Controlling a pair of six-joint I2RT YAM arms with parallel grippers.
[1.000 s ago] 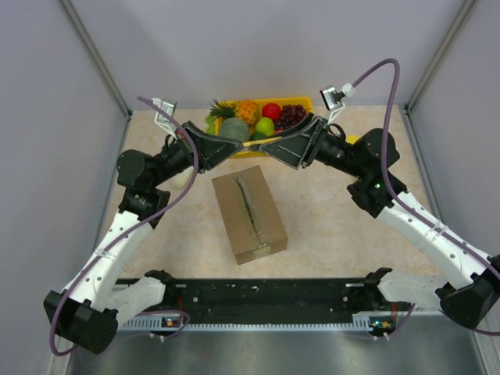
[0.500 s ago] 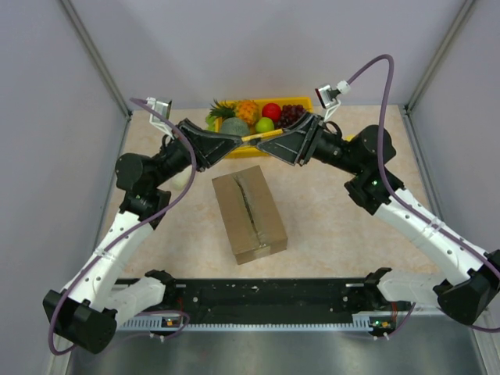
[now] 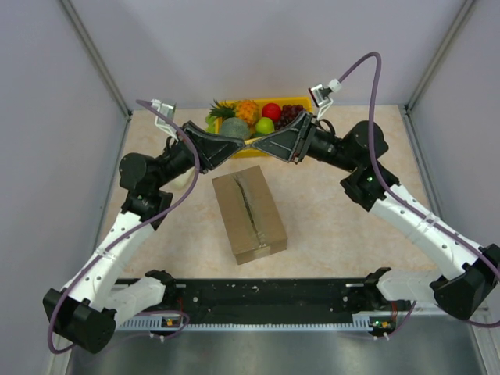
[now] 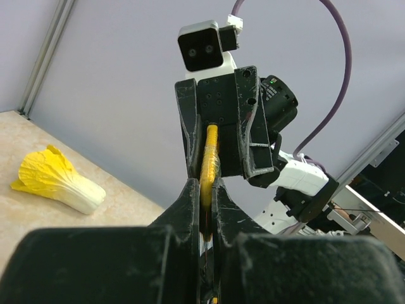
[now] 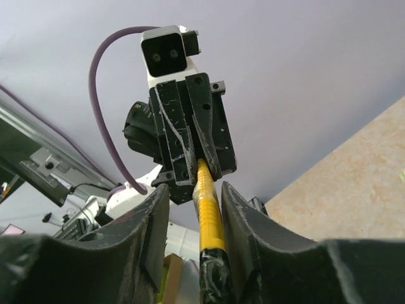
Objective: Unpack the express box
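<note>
The express box (image 3: 248, 207), a brown carton with a seam along its top, lies at the table's middle; no label shows. My left gripper (image 3: 231, 144) and right gripper (image 3: 272, 144) meet tip to tip above the box's far end. The left gripper (image 4: 207, 190) is shut on a thin yellow-handled tool (image 4: 209, 155). In the right wrist view the tool (image 5: 209, 209) runs between my right fingers (image 5: 243, 218) with a gap on each side, so the right gripper (image 5: 195, 193) is open around it. Its near end is wrapped in black.
A yellow tray (image 3: 301, 101) of fruit stands at the back behind the grippers. A yellow-white cabbage (image 4: 57, 180) lies on the table at the back right, hidden by the right arm in the top view (image 3: 184, 178). Grey walls close in the table.
The right gripper has moved left toward the left gripper, and their tips now nearly meet around the yellow tool. The box has not moved.
</note>
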